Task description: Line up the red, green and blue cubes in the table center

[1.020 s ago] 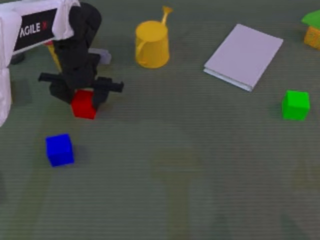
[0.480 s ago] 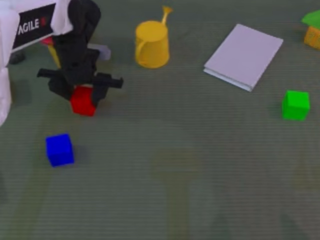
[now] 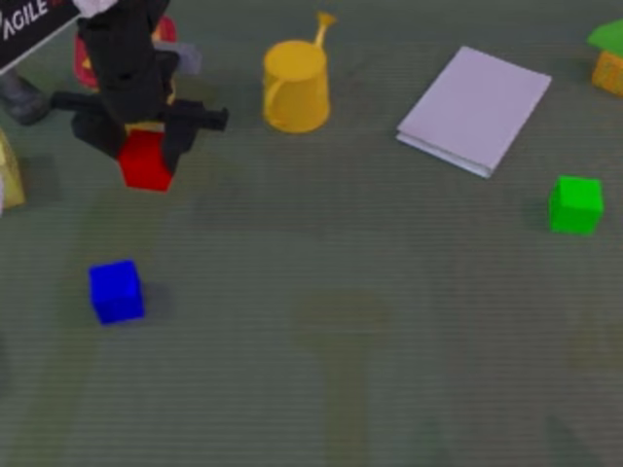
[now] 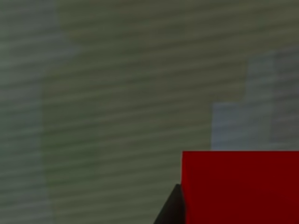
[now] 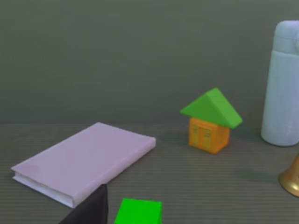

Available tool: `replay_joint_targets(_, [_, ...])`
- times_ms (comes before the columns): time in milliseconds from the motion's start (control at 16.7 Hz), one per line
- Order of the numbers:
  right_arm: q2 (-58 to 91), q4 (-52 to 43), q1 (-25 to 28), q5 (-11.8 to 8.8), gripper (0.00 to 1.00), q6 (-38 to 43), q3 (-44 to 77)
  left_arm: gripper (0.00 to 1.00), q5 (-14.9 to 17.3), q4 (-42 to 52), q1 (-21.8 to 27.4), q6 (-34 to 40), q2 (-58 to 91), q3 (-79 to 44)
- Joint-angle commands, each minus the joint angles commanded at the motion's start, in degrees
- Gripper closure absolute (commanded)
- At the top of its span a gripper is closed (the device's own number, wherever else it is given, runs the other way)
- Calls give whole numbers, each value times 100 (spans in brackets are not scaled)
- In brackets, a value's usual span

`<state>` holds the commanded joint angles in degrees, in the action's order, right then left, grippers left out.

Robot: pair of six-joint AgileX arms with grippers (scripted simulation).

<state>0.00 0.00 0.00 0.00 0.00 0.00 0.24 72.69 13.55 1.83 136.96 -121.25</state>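
My left gripper [image 3: 143, 151] is at the table's far left, shut on the red cube [image 3: 146, 171], which hangs above the tabletop. In the left wrist view the red cube [image 4: 240, 186] fills the corner, with one dark finger [image 4: 172, 210] pressed against its side. The blue cube [image 3: 116, 290] rests on the table in front of that gripper, apart from it. The green cube [image 3: 575, 204] sits alone at the right. My right arm is out of the top view; its wrist view shows the green cube [image 5: 138, 212] close by and one finger [image 5: 96, 207] set wide of it. The table center [image 3: 341, 321] is bare.
A yellow watering can [image 3: 295, 86] stands at the back, right of the left arm. A pale closed book [image 3: 474, 109] lies at the back right. The orange block with a green top [image 3: 611, 58] is in the far right corner, next to a white bottle [image 5: 282, 84] and a brass bell [image 5: 292, 179].
My left gripper has risen and drawn back toward the far left with the red cube in it. The blue and green cubes have not moved.
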Motion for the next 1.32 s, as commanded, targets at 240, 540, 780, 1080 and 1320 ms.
replay_joint_targets(240, [0, 0, 0, 0, 0, 0, 0, 100, -6, -43, 91, 77, -53, 96])
replay_joint_targets(540, [0, 0, 0, 0, 0, 0, 0, 100, -45, -362, 806, 1139, -877, 1233])
replay_joint_targets(780, [0, 0, 0, 0, 0, 0, 0, 100, -78, -702, 1606, 2413, -1788, 2652])
replay_joint_targets(1080, [0, 0, 0, 0, 0, 0, 0, 100, -109, -1016, 2256, 3376, -2569, 3623])
replay_joint_targets(1320, [0, 0, 0, 0, 0, 0, 0, 100, -108, -1008, 2244, 3377, -2562, 3628])
